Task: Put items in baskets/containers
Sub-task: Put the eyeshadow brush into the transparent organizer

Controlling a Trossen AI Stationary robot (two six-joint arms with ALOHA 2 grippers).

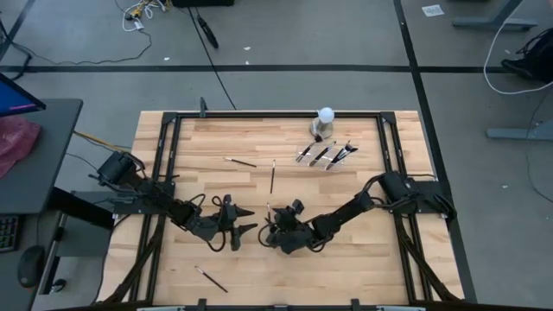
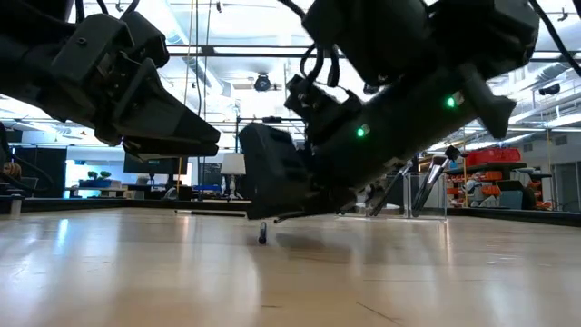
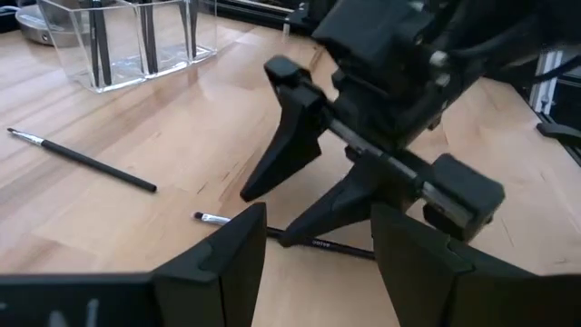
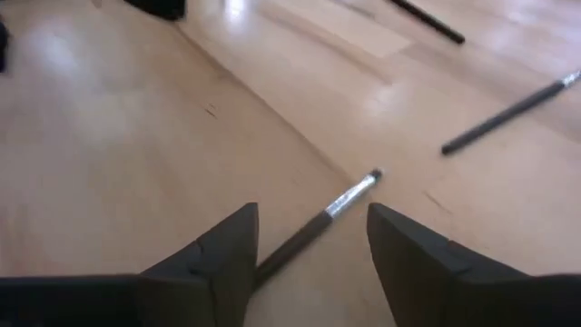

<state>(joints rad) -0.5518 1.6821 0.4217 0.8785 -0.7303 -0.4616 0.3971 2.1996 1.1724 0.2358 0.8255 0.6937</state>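
1 brush (image 4: 318,222) lies between the released fingers of the right gripper (image 4: 313,250); descend squarely, clench mid-handle. Left gripper (image 1: 244,221), also released, waits beside.

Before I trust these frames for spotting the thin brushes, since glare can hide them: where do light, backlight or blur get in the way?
Low view: bright room lights behind leave both dark arms as silhouettes, and the pale wooden table shines. Right wrist view: glare on the wood at the far edge; the slim dark silver-ferruled makeup brush between the right gripper fingers reads clearly. Left wrist view: the clear plastic tray catches highlights.
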